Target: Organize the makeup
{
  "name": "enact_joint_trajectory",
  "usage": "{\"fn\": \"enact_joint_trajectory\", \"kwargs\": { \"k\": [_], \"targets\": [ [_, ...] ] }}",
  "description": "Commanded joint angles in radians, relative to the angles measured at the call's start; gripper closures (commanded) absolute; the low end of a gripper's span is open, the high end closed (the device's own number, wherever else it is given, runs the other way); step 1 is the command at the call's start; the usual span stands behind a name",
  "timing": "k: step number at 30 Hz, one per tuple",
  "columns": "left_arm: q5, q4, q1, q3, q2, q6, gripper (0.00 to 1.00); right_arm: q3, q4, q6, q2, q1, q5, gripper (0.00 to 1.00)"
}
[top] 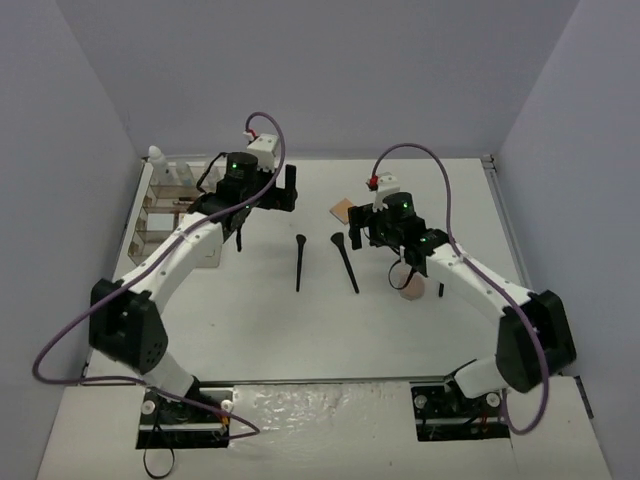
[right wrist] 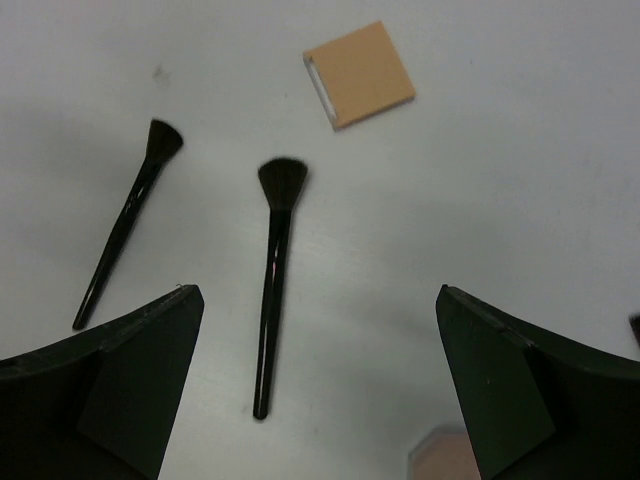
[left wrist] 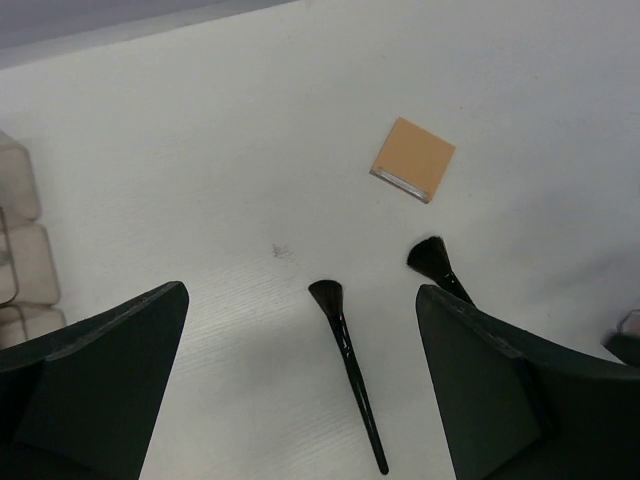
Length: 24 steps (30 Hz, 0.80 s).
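Two black brushes lie side by side mid-table, the left brush (top: 300,262) and the right brush (top: 346,262). A tan square compact (top: 343,208) lies just beyond them. A pink round compact (top: 412,291) lies to their right. My left gripper (top: 284,190) is open and empty, above the table left of the brushes. In the left wrist view it (left wrist: 300,400) frames the left brush (left wrist: 347,360), with the compact (left wrist: 413,160) beyond. My right gripper (top: 362,232) is open and empty, over the right brush (right wrist: 274,275). The right wrist view also shows the tan compact (right wrist: 358,75) and the pink compact's edge (right wrist: 445,462).
A clear smoky tiered organizer tray (top: 165,215) stands at the far left with small bottles in its back row, one a white bottle (top: 157,155). Its compartments show at the left wrist view's left edge (left wrist: 15,250). Grey walls close in the table on three sides.
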Motion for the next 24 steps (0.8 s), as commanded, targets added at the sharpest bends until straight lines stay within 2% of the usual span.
{"fn": "enact_joint_trajectory", "kwargs": {
  "k": [1,7,10,13,18,24],
  "targets": [
    [-0.064,-0.135,0.013,-0.071,-0.212,-0.006,0.03,0.214,0.130,-0.153,0.265,-0.089,-0.180,0.00],
    [-0.146,-0.173,0.030,-0.303,-0.481,0.020,0.03,0.494,0.087,-0.235,0.548,-0.138,-0.311,0.00],
    [-0.180,-0.164,0.033,-0.405,-0.608,0.024,0.03,0.610,0.061,-0.271,0.662,-0.145,-0.319,0.00],
    [-0.213,-0.165,0.036,-0.471,-0.670,0.036,0.03,0.682,0.034,-0.302,0.761,-0.151,-0.316,0.00],
    [-0.218,-0.173,0.038,-0.490,-0.698,0.049,0.03,0.768,0.004,-0.322,0.872,-0.157,-0.331,0.00],
    [-0.158,-0.165,0.067,-0.481,-0.676,0.042,0.03,0.770,-0.036,-0.312,0.915,-0.159,-0.303,0.01]
  ]
}}
